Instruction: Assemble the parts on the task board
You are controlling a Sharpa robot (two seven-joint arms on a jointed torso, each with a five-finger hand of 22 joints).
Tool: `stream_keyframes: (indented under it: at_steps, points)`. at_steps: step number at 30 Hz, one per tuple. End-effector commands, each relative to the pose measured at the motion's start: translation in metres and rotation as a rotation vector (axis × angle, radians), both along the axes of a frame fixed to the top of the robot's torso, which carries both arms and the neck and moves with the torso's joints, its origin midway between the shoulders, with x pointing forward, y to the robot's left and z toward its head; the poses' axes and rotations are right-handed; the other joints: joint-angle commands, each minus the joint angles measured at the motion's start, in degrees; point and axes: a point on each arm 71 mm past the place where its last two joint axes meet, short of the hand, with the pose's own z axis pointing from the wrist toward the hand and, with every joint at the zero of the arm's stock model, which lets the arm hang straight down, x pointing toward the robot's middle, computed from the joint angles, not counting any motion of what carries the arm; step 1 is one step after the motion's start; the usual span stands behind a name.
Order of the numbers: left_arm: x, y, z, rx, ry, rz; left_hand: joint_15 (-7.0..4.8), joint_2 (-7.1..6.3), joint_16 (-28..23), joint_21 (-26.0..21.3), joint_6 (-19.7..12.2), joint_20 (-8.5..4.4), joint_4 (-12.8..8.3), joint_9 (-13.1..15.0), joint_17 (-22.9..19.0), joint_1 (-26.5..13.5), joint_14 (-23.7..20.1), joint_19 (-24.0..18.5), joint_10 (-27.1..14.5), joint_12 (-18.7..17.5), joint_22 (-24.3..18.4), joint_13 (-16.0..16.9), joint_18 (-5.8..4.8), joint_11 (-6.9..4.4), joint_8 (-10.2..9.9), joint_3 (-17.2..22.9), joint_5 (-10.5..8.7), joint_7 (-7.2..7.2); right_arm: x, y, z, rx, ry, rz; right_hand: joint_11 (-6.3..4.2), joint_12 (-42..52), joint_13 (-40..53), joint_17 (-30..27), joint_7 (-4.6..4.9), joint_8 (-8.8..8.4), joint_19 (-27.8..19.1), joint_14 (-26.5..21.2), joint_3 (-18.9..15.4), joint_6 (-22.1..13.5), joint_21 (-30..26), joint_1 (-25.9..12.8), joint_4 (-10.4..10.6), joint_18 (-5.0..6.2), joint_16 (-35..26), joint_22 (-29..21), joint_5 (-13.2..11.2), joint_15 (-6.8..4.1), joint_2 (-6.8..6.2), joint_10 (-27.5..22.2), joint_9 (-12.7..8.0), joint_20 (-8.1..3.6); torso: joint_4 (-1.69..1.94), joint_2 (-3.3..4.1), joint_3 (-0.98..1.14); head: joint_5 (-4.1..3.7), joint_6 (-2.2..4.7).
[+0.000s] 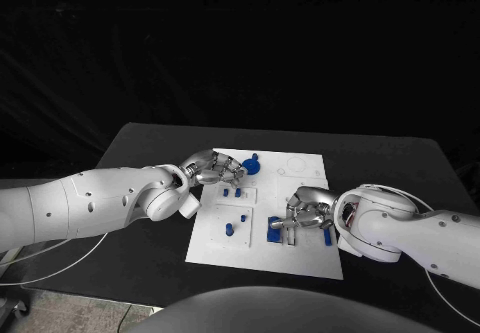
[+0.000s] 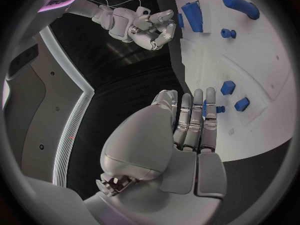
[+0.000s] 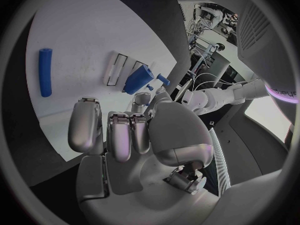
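White board [image 1: 300,257] lies in the middle of the black worktop [image 1: 140,159], with blue parts spread over it. In the head view the left hand [image 1: 212,168] hangs over the board's 10 o'clock corner, just beside a round blue part [image 1: 251,165] at 12 o'clock; its fingers curl downward, and the left wrist view shows them lying straight and close together over the board's edge with nothing between them. Whether it touches the board I cannot tell. Two small blue pegs [image 1: 232,192] stand just below that hand, and two more small pieces [image 1: 236,223] sit toward the board's 8 o'clock. The right hand [image 1: 307,208] is over the board's 4 o'clock area, fingers bent inward above a dark blue block [image 1: 274,230] set against white slots; the right wrist view shows that block [image 3: 138,78] just past the fingertips, apart from them, and the hand holds nothing, its fingers drawn in. A long blue bar [image 1: 327,236] lies on the board right beside this hand, toward 3 o'clock; in the right wrist view the same bar [image 3: 45,71] rests flat, well apart from the block.
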Motion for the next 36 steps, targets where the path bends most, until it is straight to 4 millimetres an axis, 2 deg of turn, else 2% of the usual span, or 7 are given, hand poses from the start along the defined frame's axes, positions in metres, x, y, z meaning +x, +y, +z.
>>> stream_keyframes:
  at_steps: [1,11,14,20,23,28,36]
  points:
    - [-0.002,-0.002,0.000,-0.005,0.004,-0.027,-0.07,0.03,0.38,0.34,0.02,-0.31,-0.07,0.05,-0.05,0.47,0.34,-0.21,0.42,-0.23,0.09,-0.08,0.46,0.17,0.29,0.39,0.23,0.24,-0.002,0.004,0.001,-0.004,-0.056,0.068,-0.56,0.22,15.10,12.68,-0.04,1.43,0.01,5.43,-0.71,0.59,0.32,0.72,0.07,-0.21,0.14,9.57,-0.56,-0.32,0.13,5.95,1.23,-0.31,0.05,0.02,0.03,0.23,0.01]
    - [-0.002,-0.002,-0.001,-0.003,0.008,-0.030,-0.07,0.01,0.39,0.35,0.02,-0.32,-0.08,0.05,-0.06,0.51,0.35,-0.22,0.45,-0.24,0.14,-0.11,0.45,0.18,0.31,0.45,0.25,0.25,-0.004,0.008,-0.003,-0.021,-0.050,0.089,-0.68,0.22,15.10,12.51,-0.18,1.63,-0.04,5.39,-0.91,0.24,0.22,2.41,-0.53,-0.19,0.01,9.53,-0.66,-0.41,0.36,5.95,2.40,-0.40,0.04,0.01,-0.02,0.21,0.01]
    - [-0.002,-0.003,-0.001,-0.003,0.010,-0.032,-0.07,0.01,0.39,0.35,0.02,-0.32,-0.08,0.05,-0.06,0.51,0.35,-0.22,0.45,-0.24,0.14,-0.11,0.45,0.18,0.31,0.45,0.25,0.25,-0.003,0.009,-0.004,-0.026,-0.048,0.095,-0.79,0.22,15.10,12.44,-0.31,1.63,-0.10,5.37,-0.13,0.01,0.14,4.87,-1.80,-0.17,-0.05,9.51,2.69,-0.52,0.71,5.95,3.02,-0.49,0.05,-0.01,0.00,0.36,0.01]
    - [-0.002,-0.002,-0.001,-0.001,0.014,-0.033,-0.08,-0.02,0.40,0.38,0.00,-0.34,-0.09,0.06,-0.08,0.60,0.38,-0.24,0.54,-0.25,0.23,-0.16,0.45,0.20,0.34,0.57,0.31,0.29,-0.003,0.009,-0.007,-0.033,-0.042,0.103,-1.06,0.22,15.10,12.24,-0.61,0.55,-0.37,5.32,2.47,-0.55,-0.47,8.83,-3.51,-0.06,-0.22,9.35,15.47,-0.74,0.45,5.95,3.58,-0.70,0.00,0.01,0.00,0.34,0.01]
    - [-0.002,-0.002,-0.002,0.000,0.016,-0.034,-0.08,-0.02,0.40,0.38,-0.01,-0.34,-0.09,0.06,-0.08,0.61,0.38,-0.24,0.55,-0.26,0.24,-0.16,0.45,0.20,0.34,0.58,0.32,0.29,-0.003,0.009,-0.008,-0.037,-0.039,0.106,-1.12,0.22,15.10,12.22,-0.66,0.09,-0.40,5.32,3.45,-0.58,-0.54,9.88,-3.91,-0.05,-0.24,9.33,18.33,-0.77,-0.03,5.95,3.62,-0.74,0.01,0.03,0.00,0.30,0.01]
    - [-0.003,-0.003,-0.003,-0.001,0.020,-0.037,-0.08,-0.02,0.40,0.38,-0.01,-0.34,-0.09,0.06,-0.08,0.61,0.38,-0.24,0.55,-0.26,0.24,-0.16,0.45,0.20,0.34,0.58,0.32,0.29,-0.004,0.009,-0.010,-0.041,-0.035,0.111,-1.13,0.22,15.10,12.16,-0.67,-0.32,-0.40,5.31,4.33,-0.56,-0.54,10.88,-4.43,-0.06,-0.29,9.34,19.07,-0.78,-0.66,5.95,3.65,-0.75,-0.01,0.02,0.01,0.38,0.01]
    - [-0.004,-0.004,-0.004,-0.001,0.026,-0.039,-0.08,-0.02,0.40,0.38,-0.01,-0.34,-0.09,0.06,-0.08,0.61,0.38,-0.24,0.55,-0.26,0.24,-0.16,0.45,0.20,0.34,0.58,0.32,0.29,-0.004,0.009,-0.010,-0.045,-0.041,0.111,-1.05,0.22,15.10,12.06,-0.55,-1.13,-0.43,5.28,6.16,-0.56,-0.65,12.83,-5.57,-0.05,-0.37,9.31,17.80,-0.75,-1.28,5.95,3.64,-0.74,0.02,-0.01,0.00,0.33,0.01]
